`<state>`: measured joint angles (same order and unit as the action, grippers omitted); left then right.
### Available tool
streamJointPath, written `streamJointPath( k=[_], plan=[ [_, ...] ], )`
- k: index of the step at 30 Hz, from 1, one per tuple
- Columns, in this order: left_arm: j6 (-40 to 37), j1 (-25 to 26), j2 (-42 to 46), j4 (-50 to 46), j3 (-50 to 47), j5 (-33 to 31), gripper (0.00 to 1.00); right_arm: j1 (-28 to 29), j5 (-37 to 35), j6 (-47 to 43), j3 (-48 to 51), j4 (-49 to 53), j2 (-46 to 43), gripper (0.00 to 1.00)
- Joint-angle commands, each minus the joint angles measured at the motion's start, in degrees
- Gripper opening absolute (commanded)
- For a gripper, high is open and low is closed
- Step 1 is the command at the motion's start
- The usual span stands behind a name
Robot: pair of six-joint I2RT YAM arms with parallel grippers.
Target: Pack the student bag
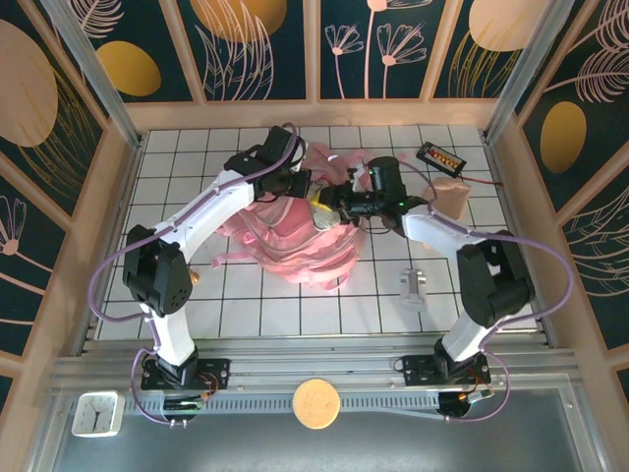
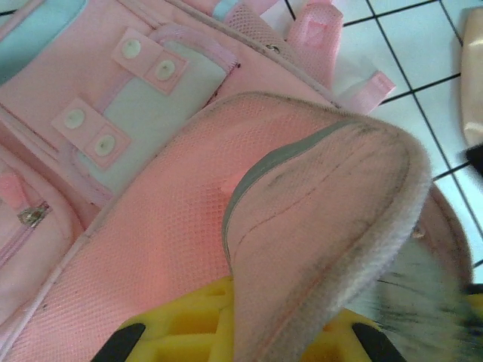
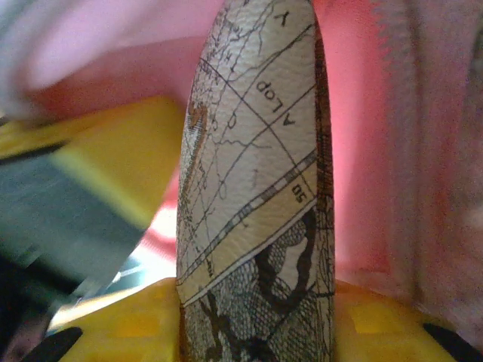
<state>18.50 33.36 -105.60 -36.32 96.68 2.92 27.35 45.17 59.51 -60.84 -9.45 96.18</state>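
Roughly in the middle of the white tiled worktop, slightly toward its far side, the student bag lies slumped, a soft pink backpack with straps trailing out to the left and toward the far edge. Both arms reach into it from either side and meet over its upper part.

The left tool is clenched on the student bag itself. From the left wrist, a padded pink mesh flap with grey piping and a scuffed, dirty edge rises between the yellow fingers. Beyond the flap are a pale pocket with snap tabs and a zip pull at the left edge.

The right tool comes in from the right and grasps a map-printed case. From the right wrist, that case stands upright between the yellow fingers, narrowing toward the top. It carries grid lines, lettering and coastlines, with pink bag fabric close behind it.

To the right of the bag a beige pouch lies on the tiles, and just beyond it, near the far right corner, sits a small black device with an orange face. A small pale object lies nearer the arms, well apart from the bag. On the near ledge sit a white clock and a round cork disc.
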Motion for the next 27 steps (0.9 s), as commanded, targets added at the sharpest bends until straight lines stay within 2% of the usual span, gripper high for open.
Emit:
streamJointPath(
  k=[1,4,6,11,16,20,27],
  plan=[
    [7.3,0.6,1.9,6.3,5.1,5.0,0.0,2.3,-7.1,7.6,-2.4,-7.6,4.0,0.33],
    [10.0,0.8,1.7,7.6,4.7,5.7,0.0,4.7,-11.4,5.7,-9.2,-3.4,8.4,0.55],
    [10.5,0.8,1.6,7.5,4.6,4.7,0.0,6.0,-12.7,4.7,-11.7,-2.2,10.0,0.67],
    [10.5,0.6,1.1,5.8,4.8,2.6,0.0,6.1,-12.2,0.8,-11.4,1.5,8.2,0.87],
    [10.4,0.2,0.1,5.7,5.1,3.1,0.0,5.5,-14.2,-5.7,-6.7,8.5,2.2,0.87],
    [10.4,0.1,-0.4,5.6,5.4,3.3,0.0,5.5,-14.6,-9.8,-5.3,10.6,-0.4,0.76],
    [11.5,0.1,-1.1,6.1,5.9,4.9,0.0,5.7,-8.5,-23.2,-11.7,21.0,4.1,0.69]
  ],
)
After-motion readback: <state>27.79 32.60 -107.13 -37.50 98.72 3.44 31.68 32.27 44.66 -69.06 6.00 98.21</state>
